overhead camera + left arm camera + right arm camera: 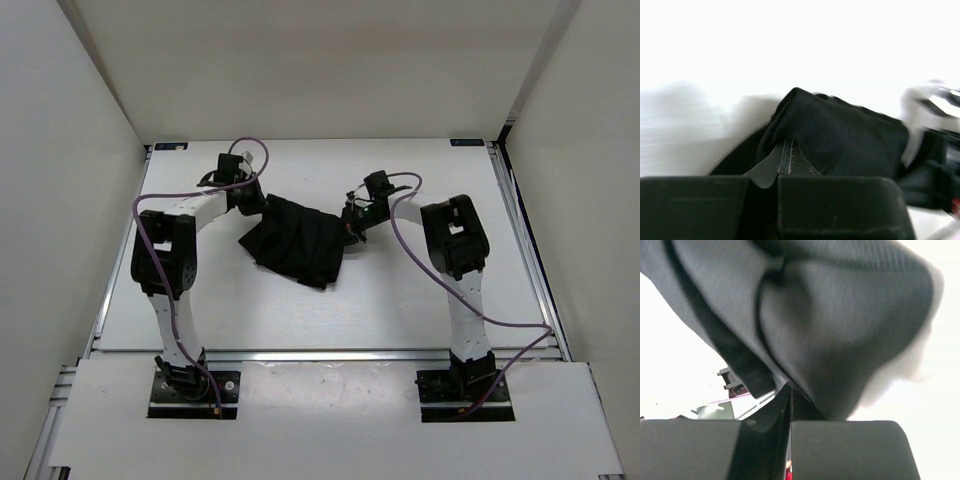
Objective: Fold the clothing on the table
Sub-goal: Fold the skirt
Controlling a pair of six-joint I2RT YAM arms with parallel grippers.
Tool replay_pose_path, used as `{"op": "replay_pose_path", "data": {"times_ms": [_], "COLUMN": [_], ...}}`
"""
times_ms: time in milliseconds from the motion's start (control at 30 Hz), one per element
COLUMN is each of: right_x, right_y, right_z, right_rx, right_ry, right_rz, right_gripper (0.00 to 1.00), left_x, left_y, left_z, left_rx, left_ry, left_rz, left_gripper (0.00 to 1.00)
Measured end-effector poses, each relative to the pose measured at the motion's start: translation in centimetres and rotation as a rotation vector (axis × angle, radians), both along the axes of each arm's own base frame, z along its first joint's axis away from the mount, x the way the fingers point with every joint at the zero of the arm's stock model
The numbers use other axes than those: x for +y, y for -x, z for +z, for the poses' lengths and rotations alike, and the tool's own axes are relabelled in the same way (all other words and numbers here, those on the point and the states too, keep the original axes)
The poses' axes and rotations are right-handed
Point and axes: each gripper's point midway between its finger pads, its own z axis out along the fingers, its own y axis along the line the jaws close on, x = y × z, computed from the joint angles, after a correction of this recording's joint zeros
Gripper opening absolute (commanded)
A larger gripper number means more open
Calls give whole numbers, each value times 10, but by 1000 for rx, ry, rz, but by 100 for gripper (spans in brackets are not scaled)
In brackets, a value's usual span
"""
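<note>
Top external view: the white surface takes almost the whole scene. The clothing lies a little to the far side of its middle, between the two arms.

The clothing is a black skirt of soft, matte fabric. It is not flat. It is bunched into a rough wedge. The upper edge runs from far left to right, and the rest falls toward the near side in loose pleats and ends in a blunt corner. In the wrist views the weave shows fine ribs and the cloth makes thick, rounded folds.

The next move turns on how this upper edge lies. It is the long axis of the clothing, and each end of it sits at one gripper. The left gripper is at the far-left corner. The right gripper is at the right corner, slightly nearer to the bases. So neither arm is closer than the other. The body of the skirt lies on the near side of both.

Both grippers are closed on the fabric. In the left wrist view the fingers meet and a tuck of cloth is pinched between them. In the right wrist view the fingers are also pressed together, and a fold rises from the tips. I judge that the fold has not started yet.
</note>
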Motion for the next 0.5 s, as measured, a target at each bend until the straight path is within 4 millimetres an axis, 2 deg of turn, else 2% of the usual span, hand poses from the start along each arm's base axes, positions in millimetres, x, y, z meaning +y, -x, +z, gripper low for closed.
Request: {"op": "replay_pose_path", "data": {"times_ms": [67, 200, 333, 433, 500], "right_x": [-5, -13, -16, -18, -18], "right_y": [0, -4, -7, -13, -16], "right_z": [5, 14, 16, 20, 22], "right_rx": [-16, -51, -64, -85, -94], "right_ry": [11, 26, 44, 45, 43], "right_rz": [-4, -8, -6, -7, -8], "right_gripper": [0, 0, 0, 0, 1], "left_x": [2, 15, 53, 75, 79], "left_y": [-4, -10, -14, -12, -13], "left_z": [-5, 0, 6, 19, 37], "left_rx": [7, -13, -15, -8, -29], "left_ry": [-78, -228, -373, -423, -403], "left_rz": [5, 24, 92, 127, 135], "left_gripper": [0, 0, 0, 0, 0]}}
